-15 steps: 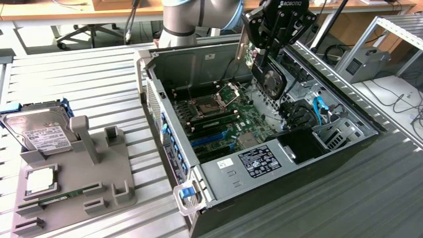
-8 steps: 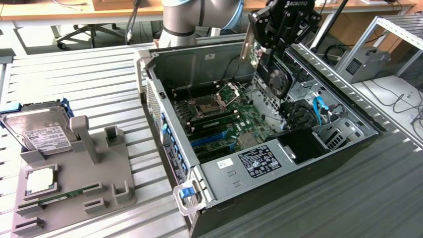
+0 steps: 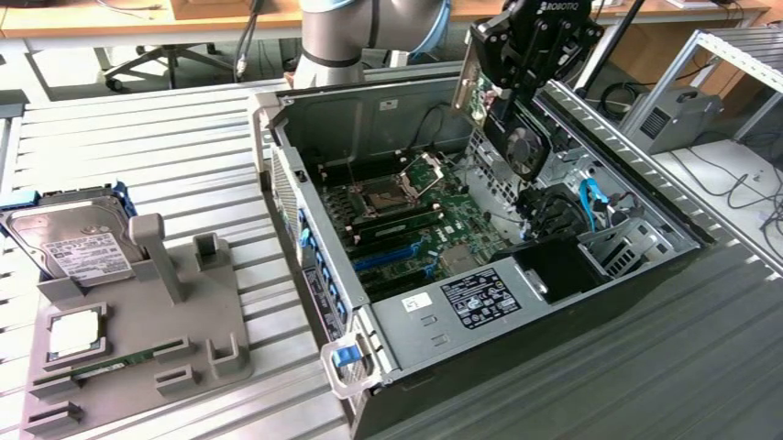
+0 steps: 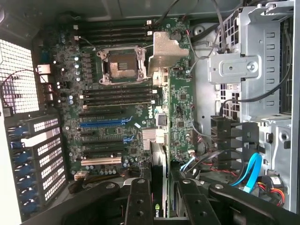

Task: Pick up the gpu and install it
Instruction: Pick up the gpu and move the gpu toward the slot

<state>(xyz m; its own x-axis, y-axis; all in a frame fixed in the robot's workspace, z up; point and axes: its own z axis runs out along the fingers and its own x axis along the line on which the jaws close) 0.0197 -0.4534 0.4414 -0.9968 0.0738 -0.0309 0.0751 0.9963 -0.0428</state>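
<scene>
- You have a large grey open computer case [image 3: 416, 321] lying on its side at the middle of the slatted metal worktop [image 3: 147, 147], green motherboard [image 4: 126, 98] exposed.
- The black two-finger gripper [image 3: 508, 101] hangs over the case's far rim, pinching the card's upper edge.
- The slim green gpu [image 3: 504, 124] with black fan [image 3: 523, 148] hangs edge-down, over the case's right part. I judge it light, stiff and fragile: hold it by the board edges, never the fan.
</scene>
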